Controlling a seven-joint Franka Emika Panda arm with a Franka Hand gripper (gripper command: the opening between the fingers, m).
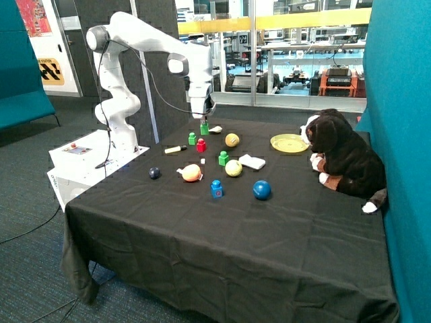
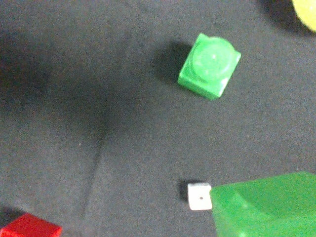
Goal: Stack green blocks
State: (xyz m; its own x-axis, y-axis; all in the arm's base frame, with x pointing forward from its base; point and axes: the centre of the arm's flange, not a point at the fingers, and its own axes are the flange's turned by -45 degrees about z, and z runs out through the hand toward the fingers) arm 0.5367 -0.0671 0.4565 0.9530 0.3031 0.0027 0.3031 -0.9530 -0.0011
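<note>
Outside view: gripper (image 1: 204, 124) at upper centre, closed around a green block (image 1: 204, 128) held above the black table (image 1: 269, 229); two more green blocks (image 1: 192, 138) (image 1: 223, 158) below, unstacked | Wrist view: held block (image 2: 266, 205) lower right, target block (image 2: 209, 66) upper centre, white die (image 2: 199, 196) between | Advice: centre over the target's stud, align edges, lower vertically.

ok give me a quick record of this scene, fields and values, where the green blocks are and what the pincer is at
pincer: shut on held green block, apparently lifted off the cloth
second green block: on the cloth, beside the red block
third green block: on the cloth, near a yellow ball
stack: none yet, no green block rests on another
also on table: blue block, blue ball, yellow plate, plush dog
</note>
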